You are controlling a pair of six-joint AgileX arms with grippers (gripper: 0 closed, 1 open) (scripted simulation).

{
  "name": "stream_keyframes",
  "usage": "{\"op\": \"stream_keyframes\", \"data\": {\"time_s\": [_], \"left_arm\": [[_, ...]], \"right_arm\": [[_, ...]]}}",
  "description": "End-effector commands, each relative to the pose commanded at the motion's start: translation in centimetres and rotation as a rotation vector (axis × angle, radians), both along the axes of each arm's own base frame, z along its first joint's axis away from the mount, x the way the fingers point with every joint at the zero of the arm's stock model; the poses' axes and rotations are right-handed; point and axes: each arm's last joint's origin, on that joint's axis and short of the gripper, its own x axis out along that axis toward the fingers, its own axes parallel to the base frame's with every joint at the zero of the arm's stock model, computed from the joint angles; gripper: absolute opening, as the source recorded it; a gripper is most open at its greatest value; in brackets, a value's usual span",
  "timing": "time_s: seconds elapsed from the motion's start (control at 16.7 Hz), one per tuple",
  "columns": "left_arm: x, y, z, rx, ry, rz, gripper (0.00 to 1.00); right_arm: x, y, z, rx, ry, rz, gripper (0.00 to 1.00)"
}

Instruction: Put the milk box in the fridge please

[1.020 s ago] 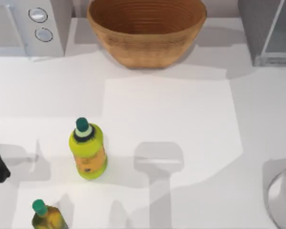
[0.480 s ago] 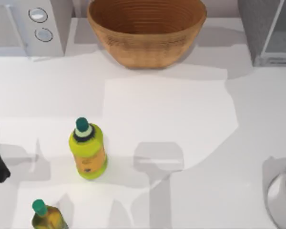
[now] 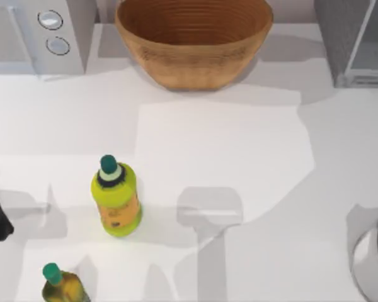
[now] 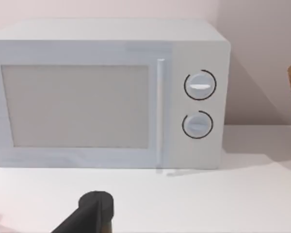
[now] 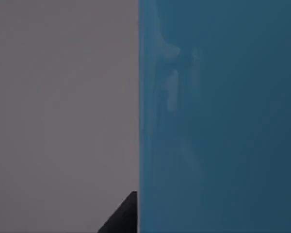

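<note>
Milk box [image 5: 218, 116] crowds right hand's camera, likely gripped; grip unclear.

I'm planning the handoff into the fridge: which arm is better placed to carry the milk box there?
Likely the right. Its wrist view has the blue milk box close up against its camera, and the fridge stands at the table's right rear. The left gripper faces the microwave on the opposite side.

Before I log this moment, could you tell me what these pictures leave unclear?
- Milk box: right wrist view shows one blue face, cropped on three sides; whether the right hand grips it is hidden.
- Fridge: cut off by the top view's edges.
- Left hand: a dark part at the left wrist view's edge; fingers unseen.
</note>
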Motion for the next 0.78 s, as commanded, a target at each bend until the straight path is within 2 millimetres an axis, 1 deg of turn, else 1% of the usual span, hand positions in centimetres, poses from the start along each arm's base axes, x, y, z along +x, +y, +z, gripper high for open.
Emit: {"op": "stream_keyframes", "data": {"time_s": [0.42, 0.48, 0.78], "left_arm": [[0.00, 0.00, 0.00, 0.000, 0.000, 0.000, 1.00], [0.00, 0.00, 0.00, 0.000, 0.000, 0.000, 1.00], [0.00, 0.00, 0.00, 0.000, 0.000, 0.000, 1.00]], "right_arm": [[0.00, 0.00, 0.00, 0.000, 0.000, 0.000, 0.98], [0.00, 0.00, 0.00, 0.000, 0.000, 0.000, 1.00], [0.00, 0.00, 0.00, 0.000, 0.000, 0.000, 1.00]]}}
